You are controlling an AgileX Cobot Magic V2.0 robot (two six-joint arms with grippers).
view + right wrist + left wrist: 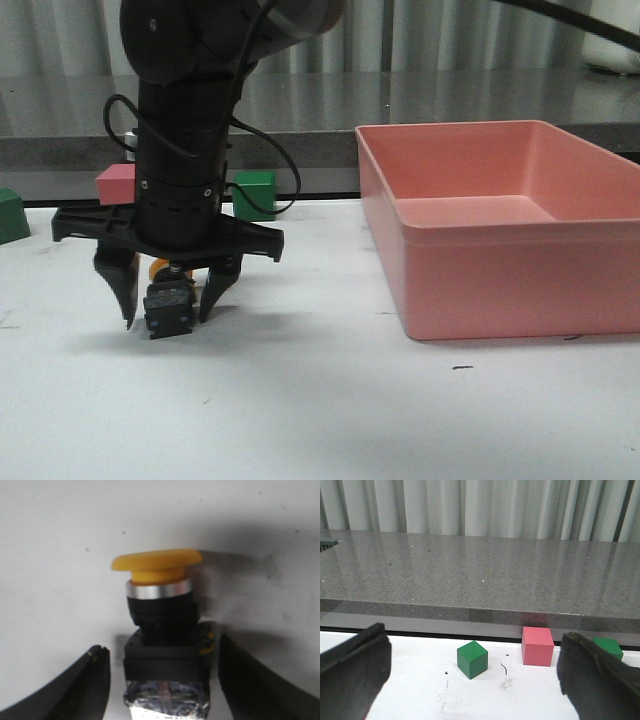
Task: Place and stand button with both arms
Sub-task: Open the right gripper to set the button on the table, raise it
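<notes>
Two spread jaws flank the glossy yellow-capped button [162,630].

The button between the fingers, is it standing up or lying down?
Lying down. In the right wrist view the button lies on its side on the table, yellow cap pointing sideways, away from the open right gripper.

In my front view, the big black arm [185,130] covers part of the small pink block [114,185] and part of the green cube [256,195] behind it. I see only a bit of the yellow cap of the small push-button [167,305]. The pink plastic bin [500,225] and another green block [10,215] are cut off at the sides. In the left wrist view, a dark finger [592,680] hides part of one green cube [608,647]. In the right wrist view, the button's shiny base [167,700] is blurry and cut off.
</notes>
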